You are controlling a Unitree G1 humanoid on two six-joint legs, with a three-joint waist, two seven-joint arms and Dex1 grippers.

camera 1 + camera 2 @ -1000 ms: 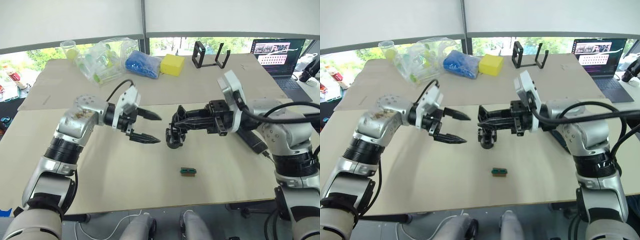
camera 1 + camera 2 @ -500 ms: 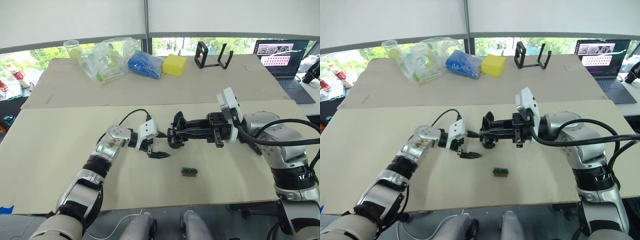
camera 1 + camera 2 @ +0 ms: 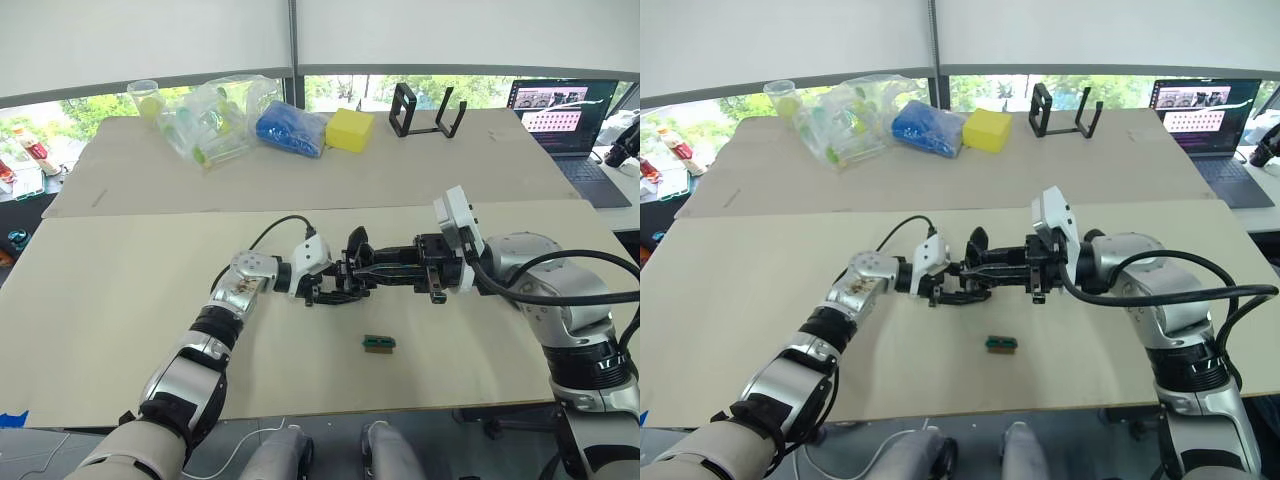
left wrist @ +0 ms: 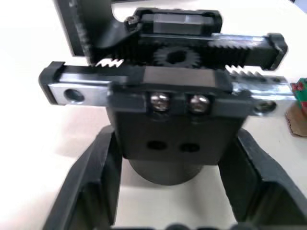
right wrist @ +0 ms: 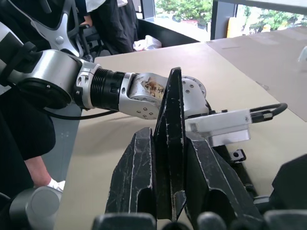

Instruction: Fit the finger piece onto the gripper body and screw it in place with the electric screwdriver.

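a small teal-green block (image 3: 377, 343) lies nearest the tabletop's front edge. mid-table, the left gripper (image 3: 322, 293) straddles the gripper body (image 4: 170, 96), fingers spread, not clamping. the right gripper (image 3: 362, 277) pinches its upright finger (image 5: 171, 143).

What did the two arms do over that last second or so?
The left gripper reached in toward the gripper body, its fingers now open on either side of it. The right gripper kept gripping the body by its upright finger, lowering slightly. The small green block and the far-side clutter stayed put.
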